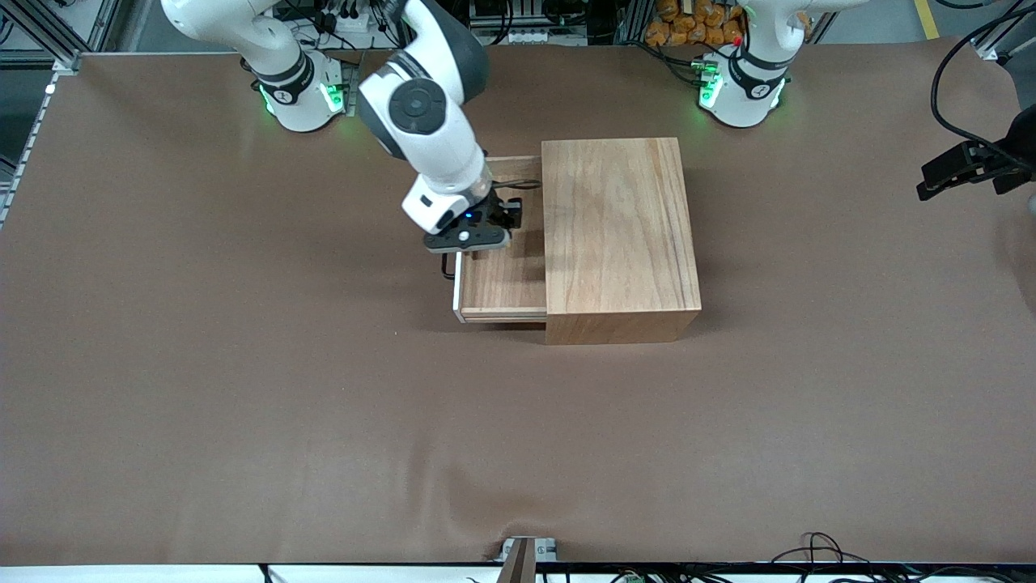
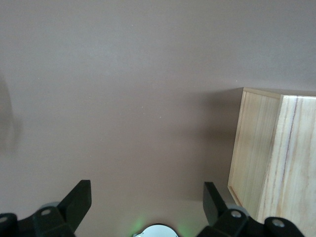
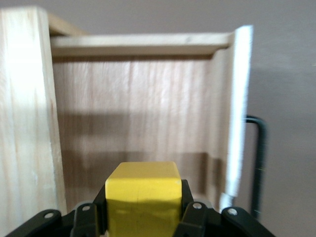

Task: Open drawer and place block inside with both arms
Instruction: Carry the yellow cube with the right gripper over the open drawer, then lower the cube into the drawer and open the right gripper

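Right wrist view: one block (image 3: 143, 190) (pincer-held (image 3: 143, 217)), one drawer (image 3: 143, 118)

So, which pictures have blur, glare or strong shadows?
Right wrist view: the block in the right gripper is sharp, the drawer soft, with glare on its white front. Front view: even light, the arm's shadow on the drawer floor. Left wrist view: the left gripper is dark, and the wooden box casts a soft shadow.

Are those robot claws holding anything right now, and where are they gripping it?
The right gripper clamps the yellow block by two facing sides, over the open drawer. The left gripper is open, holding nothing.
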Robot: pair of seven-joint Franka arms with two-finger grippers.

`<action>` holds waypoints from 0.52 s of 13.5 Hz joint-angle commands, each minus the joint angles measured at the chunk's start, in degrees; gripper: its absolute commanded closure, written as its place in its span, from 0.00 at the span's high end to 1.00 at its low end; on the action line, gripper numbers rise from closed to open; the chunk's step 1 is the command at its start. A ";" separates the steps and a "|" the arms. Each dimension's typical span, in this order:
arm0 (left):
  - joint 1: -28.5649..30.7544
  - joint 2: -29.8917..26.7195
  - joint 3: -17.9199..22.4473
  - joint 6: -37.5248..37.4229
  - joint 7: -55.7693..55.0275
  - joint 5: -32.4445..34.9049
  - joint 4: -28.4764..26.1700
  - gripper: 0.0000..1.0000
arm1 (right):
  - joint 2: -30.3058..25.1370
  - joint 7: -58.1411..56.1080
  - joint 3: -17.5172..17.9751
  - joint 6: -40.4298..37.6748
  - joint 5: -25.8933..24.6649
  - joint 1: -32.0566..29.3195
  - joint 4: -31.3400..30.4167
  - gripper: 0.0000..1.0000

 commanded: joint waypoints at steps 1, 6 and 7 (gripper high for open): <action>0.32 -0.64 0.01 0.59 1.06 -1.27 -0.46 1.00 | 2.65 3.66 -0.86 3.18 -2.31 2.41 0.80 0.00; -0.29 0.24 -0.43 0.60 1.06 -1.27 -0.46 1.00 | 3.53 6.31 -0.95 3.29 -6.01 3.12 0.89 1.00; -0.29 0.24 -0.43 0.60 1.06 -1.10 -0.46 1.00 | 3.27 6.74 -1.04 3.02 -6.01 2.86 0.97 1.00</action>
